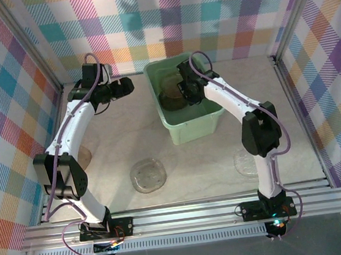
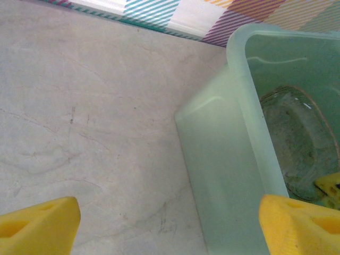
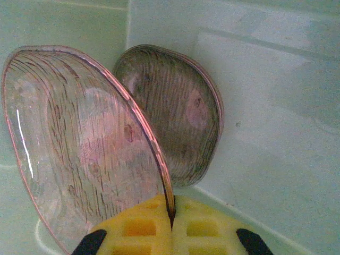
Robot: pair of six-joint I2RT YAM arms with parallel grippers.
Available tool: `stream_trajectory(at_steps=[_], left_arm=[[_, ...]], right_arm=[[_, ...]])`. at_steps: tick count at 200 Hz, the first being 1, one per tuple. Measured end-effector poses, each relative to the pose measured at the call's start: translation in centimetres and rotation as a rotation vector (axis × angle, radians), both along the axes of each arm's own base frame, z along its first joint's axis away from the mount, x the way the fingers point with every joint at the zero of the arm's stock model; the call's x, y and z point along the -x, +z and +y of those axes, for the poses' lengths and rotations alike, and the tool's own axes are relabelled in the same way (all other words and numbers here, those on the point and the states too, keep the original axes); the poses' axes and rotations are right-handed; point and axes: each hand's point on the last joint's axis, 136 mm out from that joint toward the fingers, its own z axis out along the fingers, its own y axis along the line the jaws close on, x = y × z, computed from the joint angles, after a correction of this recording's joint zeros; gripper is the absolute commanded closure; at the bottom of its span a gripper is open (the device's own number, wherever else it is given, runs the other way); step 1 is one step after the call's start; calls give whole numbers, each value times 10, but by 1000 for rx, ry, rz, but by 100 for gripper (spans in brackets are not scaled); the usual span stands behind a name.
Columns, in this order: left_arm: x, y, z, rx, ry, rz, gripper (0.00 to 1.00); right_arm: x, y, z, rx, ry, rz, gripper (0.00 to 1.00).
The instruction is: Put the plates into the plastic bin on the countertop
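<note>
I read right claw (image 3: pixel 172 234) clenched on rim of clear plate (image 3: pixel 85 143), plate tilted inside mint-green bin (image 3: pixel 276 79); smoky plate (image 3: pixel 175 111) just behind it in bin. Left claw (image 2: pixel 169 227) released, spread wide just beside bin's outer wall. Front plate (image 1: pixel 148 174) and right-side plate (image 1: pixel 248 161) lie flat on worktop (image 1: pixel 193 168), well apart
</note>
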Motion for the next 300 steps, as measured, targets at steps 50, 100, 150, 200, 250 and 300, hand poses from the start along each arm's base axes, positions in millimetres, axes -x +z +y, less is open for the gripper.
stream_trajectory(at_steps=[50,100,150,200,250,300], left_arm=[[-7,9,4,-22,6,-25,13],[-11,6,5,-31,15,-20,13],[-16,7,7,-41,26,-21,13],[-15,9,10,-53,38,-16,13],[-12,7,11,-58,40,3,13],[-11,10,12,-63,44,8,13]], right_arm=[[-7,-22,5,6,-19,45,100],[-13,-35,8,9,-32,67,100],[-16,-59,10,15,-54,104,100],[-18,-84,13,30,-59,134,100],[-24,-93,19,25,-56,128,100],[-28,-93,22,16,-62,121,76]])
